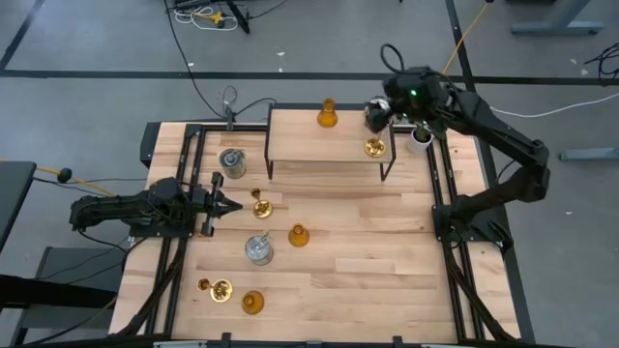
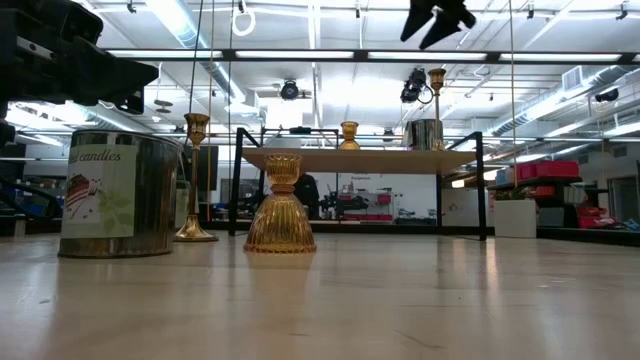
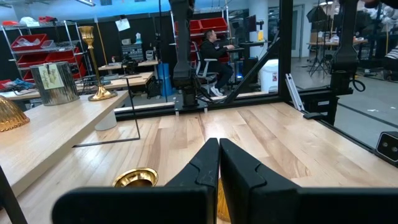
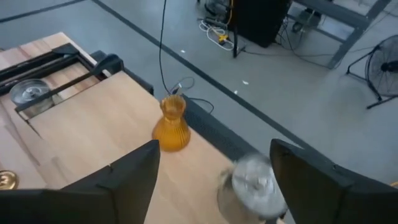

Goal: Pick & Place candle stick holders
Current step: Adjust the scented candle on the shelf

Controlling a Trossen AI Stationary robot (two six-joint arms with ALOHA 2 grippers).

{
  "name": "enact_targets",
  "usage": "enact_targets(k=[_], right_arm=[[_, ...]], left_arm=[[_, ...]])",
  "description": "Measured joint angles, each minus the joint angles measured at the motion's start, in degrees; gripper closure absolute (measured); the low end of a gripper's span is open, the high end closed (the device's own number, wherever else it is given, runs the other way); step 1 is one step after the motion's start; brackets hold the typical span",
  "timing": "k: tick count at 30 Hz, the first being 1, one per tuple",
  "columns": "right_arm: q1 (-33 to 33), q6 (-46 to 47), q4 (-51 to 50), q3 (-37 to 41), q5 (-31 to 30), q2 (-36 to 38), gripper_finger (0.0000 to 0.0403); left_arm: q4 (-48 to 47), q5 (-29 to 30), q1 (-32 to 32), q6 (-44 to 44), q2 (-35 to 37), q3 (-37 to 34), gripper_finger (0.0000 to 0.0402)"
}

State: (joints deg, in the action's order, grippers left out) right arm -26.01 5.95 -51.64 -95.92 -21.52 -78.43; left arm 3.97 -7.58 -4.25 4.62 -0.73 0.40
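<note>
A raised wooden shelf (image 1: 319,145) stands at the table's far side. On it sit an amber bell-shaped holder (image 1: 327,116), a brass holder (image 1: 375,148) and a silvery glass cylinder (image 4: 255,185). My right gripper (image 4: 214,155) hangs open well above that cylinder (image 2: 425,133), touching nothing. On the table stand two silvery cylinders (image 1: 232,161) (image 1: 258,249), two brass holders (image 1: 261,205) (image 1: 221,288) and two amber ones (image 1: 298,235) (image 1: 252,303). My left gripper (image 1: 227,205) waits shut and level at the table's left, its tips just short of a brass holder (image 3: 135,178).
A small white pot (image 1: 418,138) stands right of the shelf, under my right arm. Black frame rails (image 1: 440,184) run along the table's left and right edges. Bare wood lies open over the table's right part.
</note>
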Motion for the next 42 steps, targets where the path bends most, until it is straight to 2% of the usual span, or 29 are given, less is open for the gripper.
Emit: enact_targets(k=[9, 16, 21, 26, 34, 38, 42], right_arm=[[-1.5, -2.2, -0.5, -9.4, 0.0, -10.1, 0.0127], [-2.6, -0.7, -1.9, -10.2, -0.1, -13.7, 0.0135], [-2.5, -0.6, -2.0, -10.3, 0.1, -13.7, 0.0136], [-2.5, 0.3, -6.7, -10.3, 2.3, -12.6, 0.0132], [-2.7, -2.9, -8.6, -10.3, 4.6, -10.0, 0.01], [-4.2, -6.4, -8.5, -10.3, 4.6, -8.4, 0.0083], [-8.1, -5.9, -8.6, -10.3, 4.5, -8.0, 0.0076]], left_arm=[[0.0, 0.0, 0.0, 0.0, 0.0, 0.0, 0.0383], [0.0, 0.0, 0.0, 0.0, 0.0, 0.0, 0.0383], [0.0, 0.0, 0.0, 0.0, 0.0, 0.0, 0.0383], [0.0, 0.0, 0.0, 0.0, 0.0, 0.0, 0.0383], [0.0, 0.0, 0.0, 0.0, 0.0, 0.0, 0.0383], [0.0, 0.0, 0.0, 0.0, 0.0, 0.0, 0.0383], [0.0, 0.0, 0.0, 0.0, 0.0, 0.0, 0.0383]])
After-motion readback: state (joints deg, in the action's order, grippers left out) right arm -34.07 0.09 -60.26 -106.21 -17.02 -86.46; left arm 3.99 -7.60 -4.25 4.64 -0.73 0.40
